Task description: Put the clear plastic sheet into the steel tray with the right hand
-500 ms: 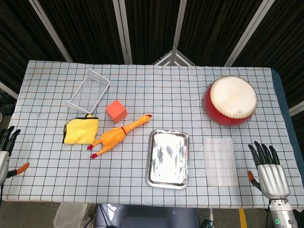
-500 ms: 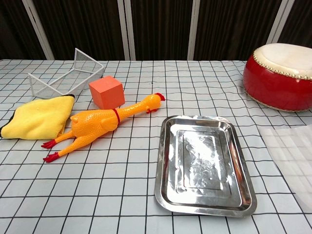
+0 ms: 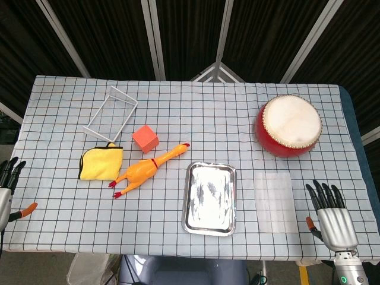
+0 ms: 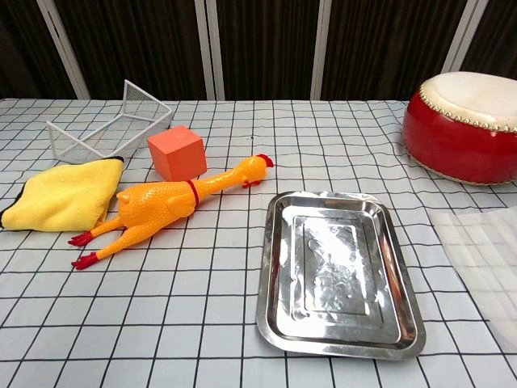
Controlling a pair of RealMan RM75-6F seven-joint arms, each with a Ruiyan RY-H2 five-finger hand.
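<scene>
Watching from the counter's near edge: right hand (image 3: 332, 222) sits at the lower right of the head view, fingers (image 3: 321, 194) spread and released, holding nothing, close beside the clear plastic sheet (image 3: 274, 199) but apart from it. Left hand (image 3: 7, 181) at the far left edge, partly cut off; fingers look apart, nothing in them.

Sheet lies flat on the checked counter (image 3: 190, 113), just right of the steel tray (image 3: 209, 198), between tray and right hand. Not in the chest view: either hand.

Risks, as I judge them: the sheet is thin, flat and nearly invisible against the cloth, so the fingers may slide over it without getting under an edge, or drag the cloth with it. Being limp, it could fold or drape over the tray rim instead of landing inside.

Containers: steel tray is empty, only glare on its floor. White wire basket (image 3: 110, 111), upper left, looks empty too.
</scene>
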